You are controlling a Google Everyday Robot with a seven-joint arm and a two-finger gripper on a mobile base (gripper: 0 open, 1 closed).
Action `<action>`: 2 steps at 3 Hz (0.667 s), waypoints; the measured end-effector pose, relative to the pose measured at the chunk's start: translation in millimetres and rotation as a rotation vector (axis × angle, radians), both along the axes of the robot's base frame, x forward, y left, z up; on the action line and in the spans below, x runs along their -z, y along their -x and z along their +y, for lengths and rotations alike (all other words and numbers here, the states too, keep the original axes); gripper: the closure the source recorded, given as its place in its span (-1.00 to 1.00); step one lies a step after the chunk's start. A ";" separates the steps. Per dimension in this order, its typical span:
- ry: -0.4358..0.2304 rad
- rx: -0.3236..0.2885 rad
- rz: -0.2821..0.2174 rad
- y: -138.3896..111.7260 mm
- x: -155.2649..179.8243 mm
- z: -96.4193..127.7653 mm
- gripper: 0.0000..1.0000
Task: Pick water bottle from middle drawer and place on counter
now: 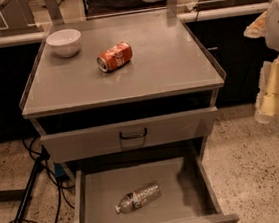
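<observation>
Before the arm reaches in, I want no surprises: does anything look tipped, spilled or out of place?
Two things lie on their sides: the orange-red soda can on the counter, near the white bowl, and the water bottle in the open middle drawer. No spill shows. The gripper hangs at the right, clear of both.

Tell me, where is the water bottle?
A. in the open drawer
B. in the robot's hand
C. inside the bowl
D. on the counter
A: the bottle lies on its side on the floor of the open drawer, while the hand hangs off to the right of the counter, away from it.
</observation>
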State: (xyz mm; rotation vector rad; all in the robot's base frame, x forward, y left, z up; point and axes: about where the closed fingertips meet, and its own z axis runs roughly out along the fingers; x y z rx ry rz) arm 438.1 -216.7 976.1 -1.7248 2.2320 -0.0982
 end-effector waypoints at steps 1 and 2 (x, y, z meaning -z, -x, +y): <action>0.000 -0.001 -0.002 -0.1 -0.2 0.3 -1.00; -0.033 -0.043 -0.012 -2.0 11.5 12.9 -1.00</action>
